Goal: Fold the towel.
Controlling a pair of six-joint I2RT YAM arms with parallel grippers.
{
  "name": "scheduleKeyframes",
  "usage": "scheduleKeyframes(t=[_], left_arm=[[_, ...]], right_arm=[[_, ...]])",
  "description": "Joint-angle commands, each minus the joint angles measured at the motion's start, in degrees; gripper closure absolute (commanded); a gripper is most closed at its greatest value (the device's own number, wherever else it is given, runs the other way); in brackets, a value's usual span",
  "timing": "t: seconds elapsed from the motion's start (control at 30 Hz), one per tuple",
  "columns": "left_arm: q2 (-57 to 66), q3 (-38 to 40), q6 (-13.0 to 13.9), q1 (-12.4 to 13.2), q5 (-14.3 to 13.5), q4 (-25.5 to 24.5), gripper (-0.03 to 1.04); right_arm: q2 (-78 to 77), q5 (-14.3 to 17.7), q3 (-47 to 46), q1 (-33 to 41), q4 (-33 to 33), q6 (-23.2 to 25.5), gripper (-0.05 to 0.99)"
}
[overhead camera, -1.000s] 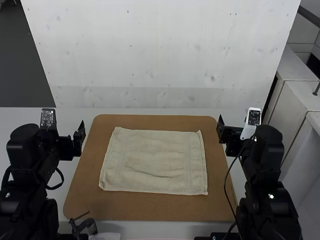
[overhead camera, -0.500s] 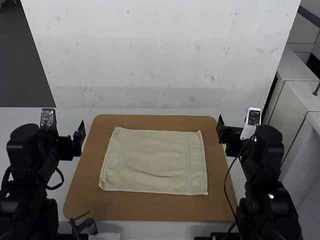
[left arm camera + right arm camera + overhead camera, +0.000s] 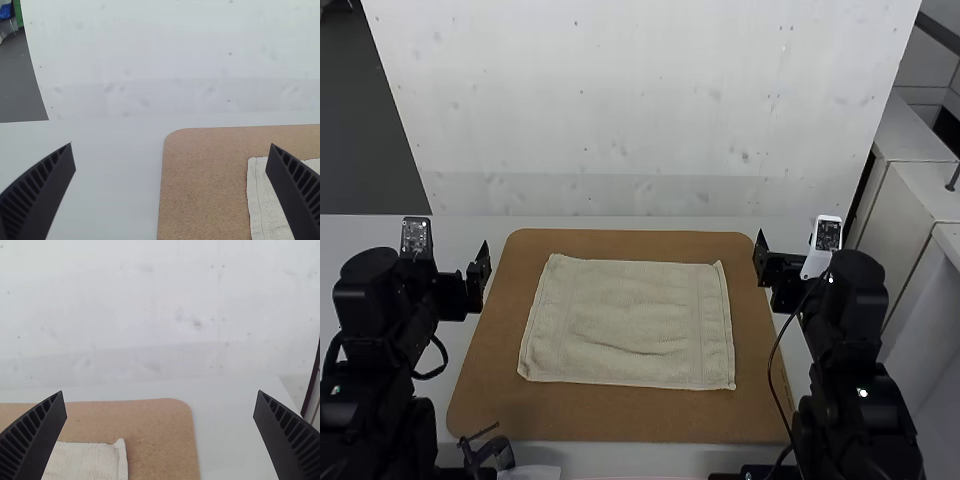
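Towel (image 3: 630,325) spread flat in a single layer, as far as can be made out, on the brown board (image 3: 620,412) over the desk (image 3: 110,180), between the two pincers: to the right of the left pincer (image 3: 171,144), to the left of the right pincer (image 3: 160,391), touching neither. Both pincers spread wide, no cloth between the fingers of either.

Step in hand, by judgement: the very start, ahead of any first grip. Next, probably: bring both pincers inward and down, each to a corner on its own side, perhaps along the edge closer to the arms' bases; close on the hem alone, clear of the board; then lift and carry across to the opposite edge, both at an even pace. Worth minding: shallow creases (image 3: 630,348) across the middle, liable to bunch under an uneven pull.

Hard to make out: the underside of the cloth, hidden against the board. Corner (image 3: 120,443) on the far side, just inward of the right pincer, slightly raised or curled; cannot tell which. In the left wrist view, part of the cloth behind a finger of the left pincer, the rest cut off. Near the left arm's base, a dark clamp-like thing (image 3: 490,452), purpose unclear.
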Motion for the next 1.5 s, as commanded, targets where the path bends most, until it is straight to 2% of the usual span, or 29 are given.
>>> scheduleKeyframes(t=[0.0,0.07,0.1,0.13,0.17,0.23,0.33,0.47,0.6,0.73,1.0,1.1,1.23,1.47], left_arm=[[-1.2,0.5,-0.3,0.4,0.2,0.6,0.03],[-1.2,1.4,-0.8,0.4,2.4,-1.5,0.03],[-1.2,2.2,-0.7,0.4,5.3,-3.0,0.03],[-1.5,2.4,-0.7,0.5,6.6,-3.3,0.03],[-1.6,2.9,-0.8,0.5,6.4,-3.3,0.03],[-2.2,4.0,-0.7,0.4,4.1,-3.0,0.03],[0.7,7.4,-0.7,0.4,3.8,-2.9,0.03],[13.0,13.6,-2.0,0.3,4.0,-2.9,0.03],[26.7,18.8,-2.0,0.7,3.4,-2.6,0.03],[39.2,22.3,-1.6,0.2,3.4,-0.9,0.02],[62.7,31.0,-0.2,0.4,6.1,0.9,0.05],[69.1,35.4,-0.3,1.8,7.7,0.0,0.05],[73.8,38.7,-0.8,2.6,8.0,-0.3,0.06],[78.2,38.9,-1.3,2.7,8.1,1.0,0.05]], right_arm=[[-0.8,-0.4,0.2,0.8,0.6,0.6,-0.03],[-0.8,-0.4,0.1,0.8,0.6,0.6,-0.03],[-0.8,-0.5,0.2,0.8,0.6,0.6,-0.03],[-1.0,-0.7,0.2,0.9,0.5,0.5,-0.03],[-1.0,-1.0,0.2,0.9,0.5,0.5,-0.03],[-1.0,-1.7,0.4,0.9,0.6,0.6,-0.03],[2.0,-2.0,2.6,1.2,0.6,0.6,-0.03],[12.3,-2.4,6.1,1.8,2.3,1.9,-0.03],[27.4,-2.4,10.3,1.8,5.8,2.7,-0.03],[44.9,-2.5,17.9,1.9,5.7,3.7,-0.03],[74.8,-1.6,32.3,4.6,4.9,5.4,-0.03],[83.6,-1.3,36.6,6.1,4.3,5.9,-0.02],[92.3,-1.3,41.5,7.3,4.2,7.0,-0.02],[103.9,-0.7,48.8,9.5,4.3,8.3,-0.02]])
